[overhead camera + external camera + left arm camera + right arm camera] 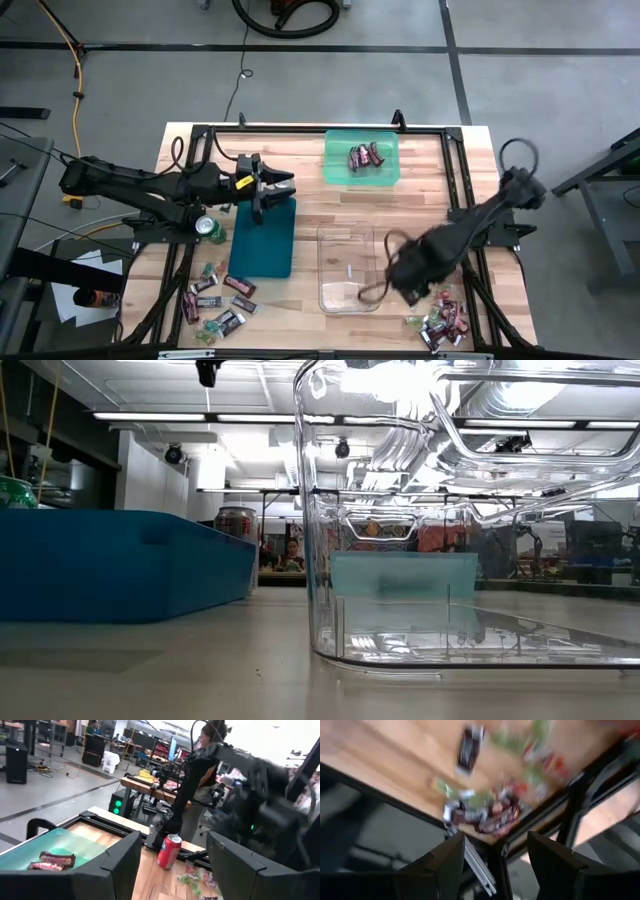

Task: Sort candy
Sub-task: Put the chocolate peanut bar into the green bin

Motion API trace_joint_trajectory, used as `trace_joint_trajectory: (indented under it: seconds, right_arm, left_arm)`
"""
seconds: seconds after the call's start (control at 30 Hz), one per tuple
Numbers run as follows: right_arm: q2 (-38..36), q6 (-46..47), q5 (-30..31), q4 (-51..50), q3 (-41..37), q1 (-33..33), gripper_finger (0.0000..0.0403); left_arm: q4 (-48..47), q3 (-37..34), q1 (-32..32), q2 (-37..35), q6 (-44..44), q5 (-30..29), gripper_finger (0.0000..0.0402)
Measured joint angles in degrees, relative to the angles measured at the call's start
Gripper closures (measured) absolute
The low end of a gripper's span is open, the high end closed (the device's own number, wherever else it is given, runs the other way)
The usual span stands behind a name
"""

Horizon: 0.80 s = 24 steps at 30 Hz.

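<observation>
Wrapped candy lies in two loose piles on the wooden table: one at the near left (215, 303) and one at the near right (440, 322). A few dark red bars (363, 156) lie in the green tray (385, 172) at the far side. They also show in the left wrist view (50, 860). My left gripper (283, 190) hovers open and empty over the far end of the blue bin (262, 245). My right gripper (402, 278) is open and empty beside the clear bin (347, 268), near the right pile (485, 814).
A green can (208, 228) stands left of the blue bin. A red can (169, 851) stands on the table near the right edge. In the low view the clear bin's wall (330, 560) and the blue bin (110, 565) fill the front. Black frame rails edge the table.
</observation>
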Motion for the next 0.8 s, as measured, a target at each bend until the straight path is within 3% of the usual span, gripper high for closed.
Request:
trace_joint_trajectory:
  seconds: [0.17, 0.27, 0.37, 0.53, 0.67, 0.8]
  right_arm:
    - [0.75, 6.73, -12.6, 17.43, -14.24, 6.43, 0.0194]
    - [-1.12, 17.12, -15.53, 29.31, -21.14, 9.67, 0.0194]
    - [-2.83, 26.96, -14.67, 37.19, -25.46, 11.95, 0.0194]
    - [-3.01, 37.37, -13.04, 38.25, -29.02, 15.6, 0.0194]
    - [-3.01, 42.13, -7.51, 39.24, -30.31, 16.66, 0.0194]
    - [-3.01, 43.51, -6.24, 40.22, -31.78, 16.7, 0.0194]
  left_arm:
    - [-0.12, 0.0, 0.0, 0.0, 0.09, 2.99, 0.0193]
    - [-0.13, 0.0, -0.01, 0.0, 0.08, 3.66, 0.0193]
    - [-0.13, 0.0, -0.02, 0.0, -0.17, 3.66, 0.0193]
    - [-0.13, 0.0, 0.0, 0.0, -0.24, 3.1, 0.0193]
    - [-0.02, 0.0, -0.02, 0.0, -0.31, 1.72, 0.0193]
    - [0.07, 0.02, -0.02, 0.0, -0.33, 0.78, 0.0193]
